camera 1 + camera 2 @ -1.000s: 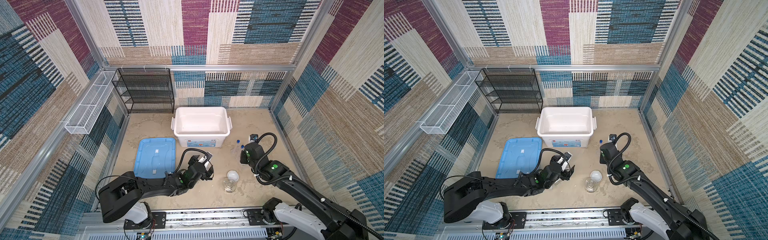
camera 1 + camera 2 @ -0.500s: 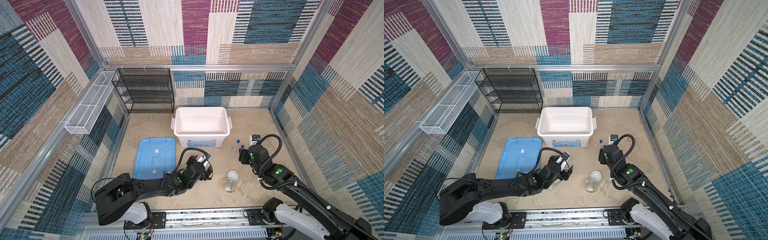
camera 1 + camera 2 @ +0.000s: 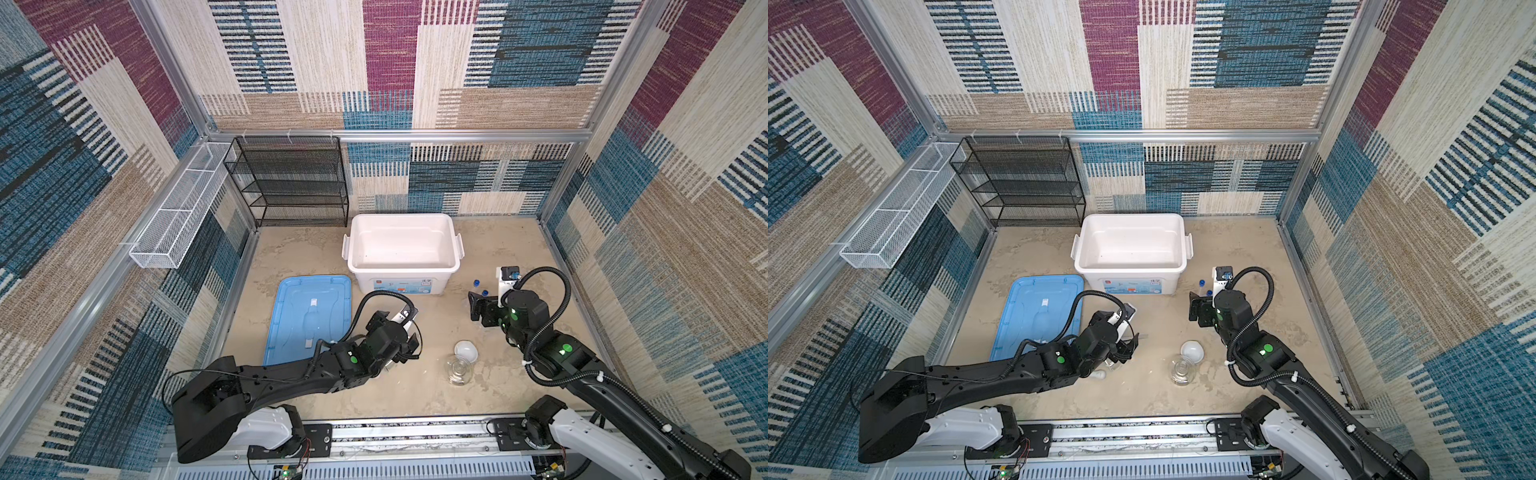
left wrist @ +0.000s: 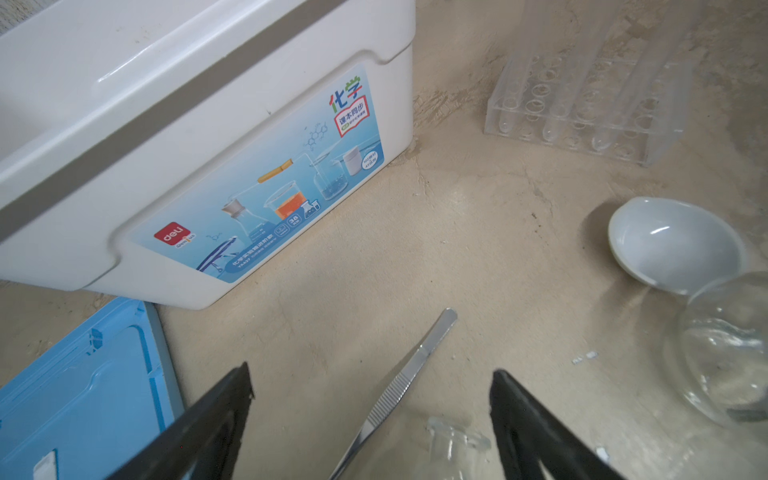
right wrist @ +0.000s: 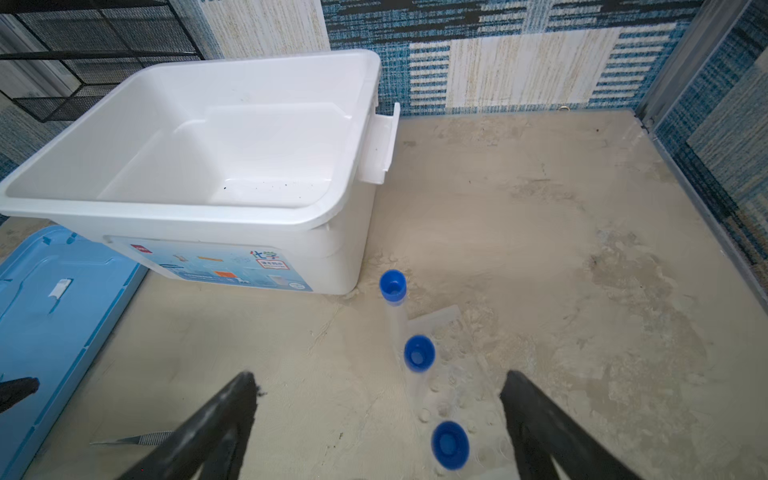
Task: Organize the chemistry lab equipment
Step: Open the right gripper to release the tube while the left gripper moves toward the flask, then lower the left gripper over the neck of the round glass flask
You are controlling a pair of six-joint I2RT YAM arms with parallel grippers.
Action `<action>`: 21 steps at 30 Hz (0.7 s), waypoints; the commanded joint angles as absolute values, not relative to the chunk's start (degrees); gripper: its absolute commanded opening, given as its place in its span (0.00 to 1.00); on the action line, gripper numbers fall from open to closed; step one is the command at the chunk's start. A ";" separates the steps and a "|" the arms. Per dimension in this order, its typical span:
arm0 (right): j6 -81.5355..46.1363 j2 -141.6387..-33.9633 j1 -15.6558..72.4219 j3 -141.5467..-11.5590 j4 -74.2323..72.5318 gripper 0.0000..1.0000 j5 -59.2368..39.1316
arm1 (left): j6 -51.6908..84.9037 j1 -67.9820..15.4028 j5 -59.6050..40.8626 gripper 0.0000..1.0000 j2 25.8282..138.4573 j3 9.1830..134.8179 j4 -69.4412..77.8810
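Step in hand, as we judge it: tubes racked, tweezers next. 3 tubes (image 5: pixel 419 353) stand capped in the clear rack (image 4: pixel 582 108) on the worktop (image 3: pixel 511 241), just beside the empty bin (image 5: pixel 166 216).

Right claw (image 5: pixel 378 380) hangs over them, jaws wide, gripping nothing. That arm is raised at the elbow, wrist pitched down.

Left arm lies stretched low. Left claw (image 4: pixel 371 372) is wide, empty, over the tweezers (image 4: pixel 399 382). Bowl (image 4: pixel 673 245) and flask (image 4: pixel 723 357) sit near.

Next, we judge: lower the left claw and close across the tweezers' flat sides.
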State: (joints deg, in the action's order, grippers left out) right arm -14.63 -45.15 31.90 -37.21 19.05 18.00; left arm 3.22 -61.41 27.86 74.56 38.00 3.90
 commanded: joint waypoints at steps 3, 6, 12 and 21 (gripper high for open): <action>-11.83 -44.85 31.90 -37.08 13.38 0.94 15.46 | 5.19 -61.52 24.38 0.91 72.87 38.76 -1.58; -11.34 -44.87 31.90 -36.78 12.57 0.94 15.36 | 4.62 -61.86 19.14 0.91 71.86 38.79 -1.49; -12.25 -45.05 31.86 -36.39 12.41 0.94 17.08 | 3.17 -63.95 11.44 0.89 73.48 41.85 -0.45; -13.06 -44.58 31.15 -36.04 13.34 0.95 19.38 | 3.43 -67.66 6.44 0.80 82.81 47.00 3.84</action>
State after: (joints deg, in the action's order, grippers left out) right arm -12.25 -44.86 31.38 -36.10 14.39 17.98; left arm 3.60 -66.72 8.95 80.90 45.43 1.17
